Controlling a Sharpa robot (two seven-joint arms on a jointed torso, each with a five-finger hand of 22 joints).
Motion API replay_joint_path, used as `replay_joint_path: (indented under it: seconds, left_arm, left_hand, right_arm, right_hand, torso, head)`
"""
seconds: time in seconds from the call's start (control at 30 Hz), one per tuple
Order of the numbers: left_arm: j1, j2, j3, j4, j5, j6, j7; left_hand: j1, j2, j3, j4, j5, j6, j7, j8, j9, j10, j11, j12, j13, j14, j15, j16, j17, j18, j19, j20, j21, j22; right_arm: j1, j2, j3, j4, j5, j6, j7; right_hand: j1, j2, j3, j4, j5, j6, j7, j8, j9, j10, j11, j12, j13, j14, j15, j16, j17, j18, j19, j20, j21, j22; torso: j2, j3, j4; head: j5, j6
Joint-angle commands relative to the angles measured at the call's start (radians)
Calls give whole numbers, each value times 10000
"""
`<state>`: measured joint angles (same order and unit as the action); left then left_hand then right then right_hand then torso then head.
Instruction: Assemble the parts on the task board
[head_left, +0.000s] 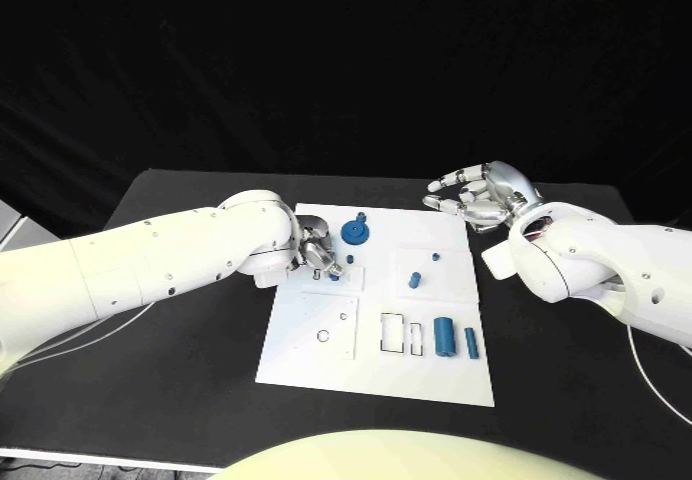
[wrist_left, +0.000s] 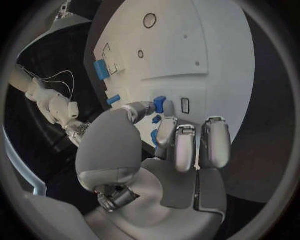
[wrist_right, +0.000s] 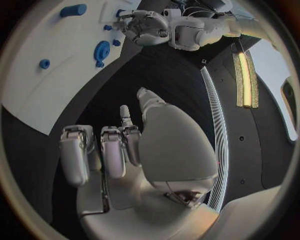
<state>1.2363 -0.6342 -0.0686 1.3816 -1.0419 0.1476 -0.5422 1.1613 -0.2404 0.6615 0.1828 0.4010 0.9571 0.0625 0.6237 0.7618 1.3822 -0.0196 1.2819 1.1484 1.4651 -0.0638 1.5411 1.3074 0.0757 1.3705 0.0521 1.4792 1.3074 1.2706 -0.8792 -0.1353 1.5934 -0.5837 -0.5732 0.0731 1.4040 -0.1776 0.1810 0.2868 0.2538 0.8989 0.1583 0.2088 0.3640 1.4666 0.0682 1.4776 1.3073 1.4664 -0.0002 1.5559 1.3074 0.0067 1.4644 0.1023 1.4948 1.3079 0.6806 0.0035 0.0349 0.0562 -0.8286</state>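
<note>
Left hand (head_left: 320, 252) sits low over the task board (head_left: 325, 368); round blue part (head_left: 356, 233) just beyond its fingers, small pegs (head_left: 415, 277) beside. Right hand (head_left: 483, 196) hangs off-board, unobstructed.

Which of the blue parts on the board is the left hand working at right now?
The small blue piece pinched at the left hand's fingertips, near the board's left edge. The round gear-like part, pegs and cylinders lie untouched.
</note>
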Motion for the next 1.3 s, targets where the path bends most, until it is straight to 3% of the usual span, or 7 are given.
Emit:
replay_joint_path:
  seconds: [0.03, 0.27, 0.37, 0.67, 0.9, 0.97, 1.3]
  left_arm:
    - [-80, 16, -64, 9, 94, 235, -123]
    - [-79, -73, -63, 29, 54, 55, -151]
    - [-80, -114, -61, 46, 46, -19, -153]
    - [-81, -166, -42, 76, 41, -168, -133]
    - [-82, -242, 13, 115, 27, -285, -119]
    - [-82, -276, 23, 140, 18, -309, -119]
    - [-82, -448, 143, 335, 116, -455, -91]
  left_hand:
    - [-184, -34, 1426, -1592, -116, -67, -142, -85, 39, 79, -28, -8, -18, 902, -105, 22, 2070, -194, 43, 42, 14, 305]
    - [-1076, -109, -529, -267, -304, 206, -223, -398, -48, -37, -91, -81, -66, 873, -146, -34, 1963, -184, 22, -5, -68, 243]
    - [-1041, -104, -1364, 231, -302, 258, -210, -508, -37, -59, -78, -79, -45, 872, -153, -37, 1957, -183, 30, -22, -91, 234]
    - [-804, -130, -2335, 1029, -677, 323, -206, -629, 6, -50, -72, -59, 3, 878, -146, -28, 1973, -185, 53, -21, -106, 249]
    - [-820, -13, -2713, 1096, -1061, 351, -199, -679, 21, -48, -64, -61, 6, 880, -140, -24, 1980, -188, 67, -15, -107, 265]
    - [-797, 51, -2980, 1093, -1457, 365, -201, -701, 39, -44, -66, -57, 13, 883, -139, -20, 1988, -186, 63, -11, -114, 260]
    - [-835, 552, -4305, 1118, -2345, 412, -224, -773, 113, -20, -80, -25, 55, 892, -150, -3, 2016, -189, 87, -7, -117, 292]
  right_arm:
    - [-7, -3, 1, 19, -39, 100, 75]
    - [-7, -15, 1, 17, -39, 88, 86]
    - [-7, -18, 1, 14, -37, 82, 91]
    - [-7, -20, 0, 7, -35, 69, 96]
    - [-7, -18, 0, 2, -33, 64, 101]
    - [-7, -17, 0, -1, -31, 57, 106]
    - [-9, -16, 0, -40, -16, 31, 127]
  right_hand:
    - [-88, 6, 51, -15, 55, -73, 16, 59, 3, 129, 89, -53, 1781, 905, 38, -64, 2085, 142, 626, 59, -37, 2079]
    - [-92, 4, 50, -14, 54, -76, 17, 59, 2, 114, 89, -69, 1767, 902, 38, -69, 2071, 145, 620, 59, -48, 2071]
    - [-101, 0, 49, -11, 53, -85, 19, 57, 0, 103, 90, -80, 1756, 898, 38, -76, 2054, 152, 605, 59, -76, 2052]
    - [-110, -3, 47, -9, 52, -93, 21, 55, -2, 85, 92, -99, 1740, 893, 39, -83, 2037, 155, 598, 59, -88, 2044]
    - [-124, -5, 47, -4, 51, -106, 22, 52, -4, 79, 94, -106, 1734, 889, 40, -90, 2021, 162, 585, 59, -114, 2027]
    - [-124, -5, 47, -4, 51, -106, 22, 52, -4, 79, 94, -106, 1734, 889, 40, -90, 2021, 162, 585, 59, -114, 2027]
    - [-130, -4, 47, -2, 51, -110, 23, 51, -5, 78, 94, -108, 1733, 891, 40, -87, 2029, 161, 586, 59, -113, 2028]
  torso:
    - [2, -8, 3]
    - [3, -16, 8]
    - [3, -21, 9]
    - [-1, -16, 6]
    - [-3, -15, 2]
    - [-5, -16, -1]
    - [1, -18, 1]
  head:
    - [0, 7]
    - [-15, 41]
    - [-17, 41]
    - [-23, 43]
    - [-19, 49]
    - [-12, 54]
    - [-25, 108]
